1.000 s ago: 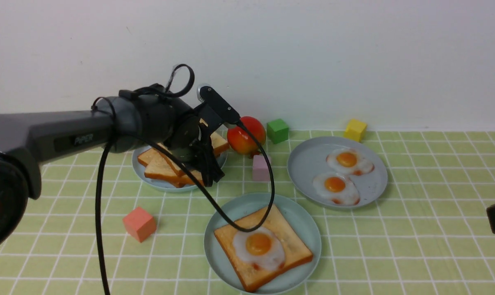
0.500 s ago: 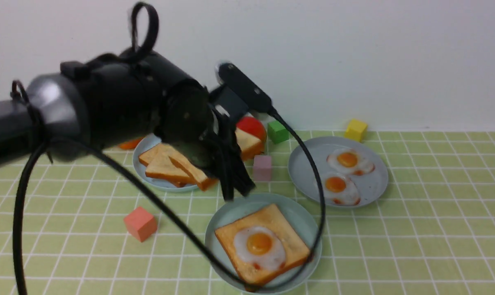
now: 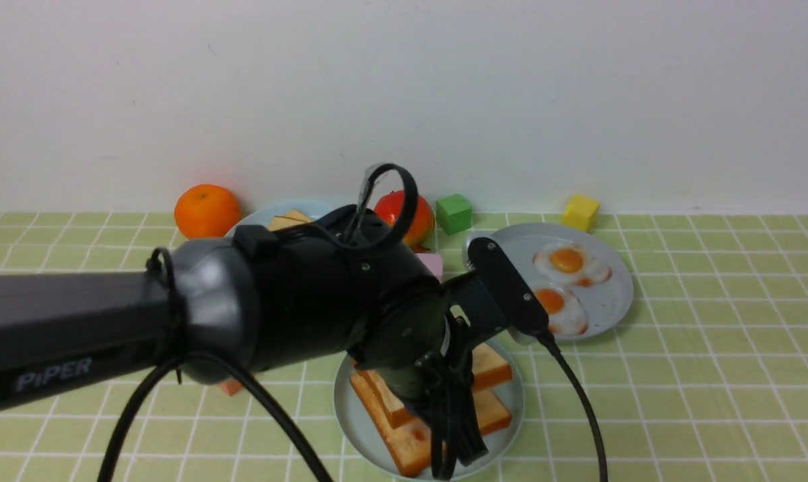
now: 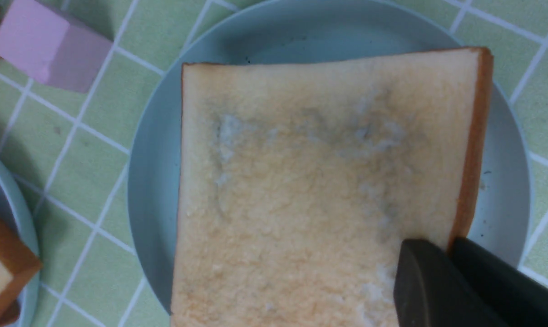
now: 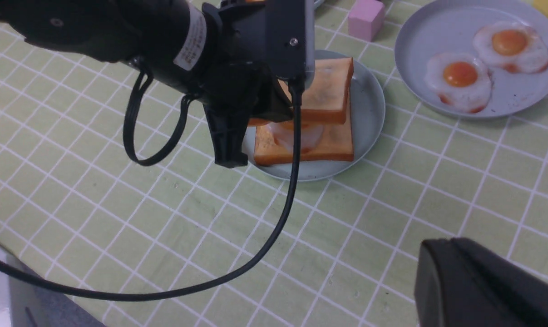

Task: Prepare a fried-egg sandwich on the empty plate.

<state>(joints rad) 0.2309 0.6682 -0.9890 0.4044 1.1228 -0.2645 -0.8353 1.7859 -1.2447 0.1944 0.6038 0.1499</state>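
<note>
Front view is showing the left arm swung off the rear toast plate, where it was working a second ago, and now hanging over the mint plate, uncovering the orange. The left gripper is pinching the top toast slice by its crust, holding it over the fried egg and the lower toast slice on that plate. "PiPER" is showing on the arm. The right gripper is showing its closed, empty fingers.
</note>
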